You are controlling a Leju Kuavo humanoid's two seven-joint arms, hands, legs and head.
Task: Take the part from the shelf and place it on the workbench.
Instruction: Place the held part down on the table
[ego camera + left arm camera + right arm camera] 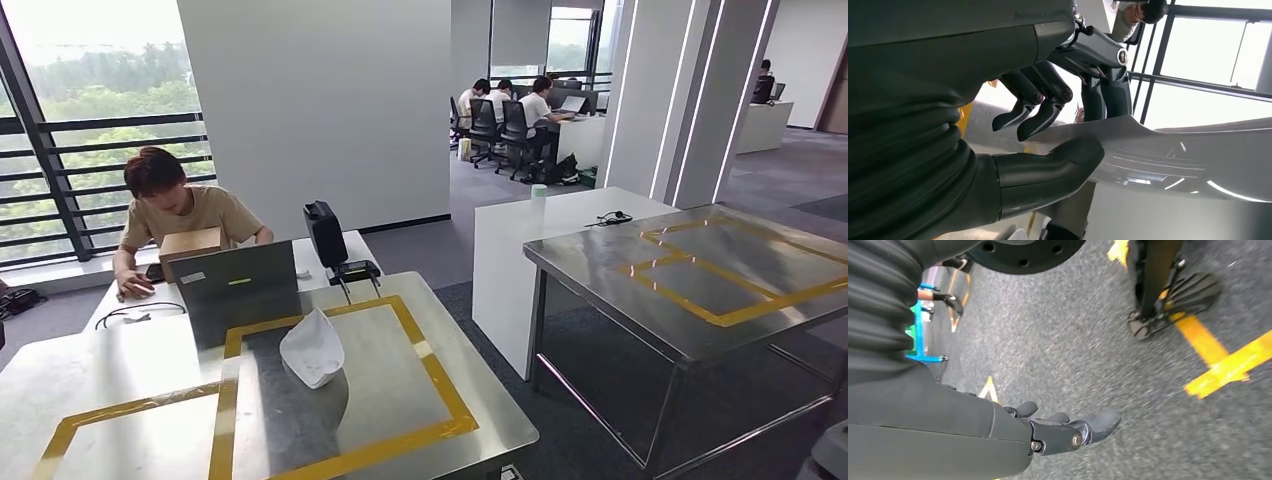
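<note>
We've got the part (1168, 155) pinched at one edge between the thumb and fingers of our left hand (1048, 135), off beside the table (400, 440), right hand (1068, 432) hanging loosely uncurled, holding nothing, over the floor, and such a thin grip could let it slip

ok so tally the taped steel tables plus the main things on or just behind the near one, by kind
steel tables with yellow tape: 2 (near table, far table)
white part: 1
laptop: 1
cardboard box: 1
black case: 1
total: 6
</note>
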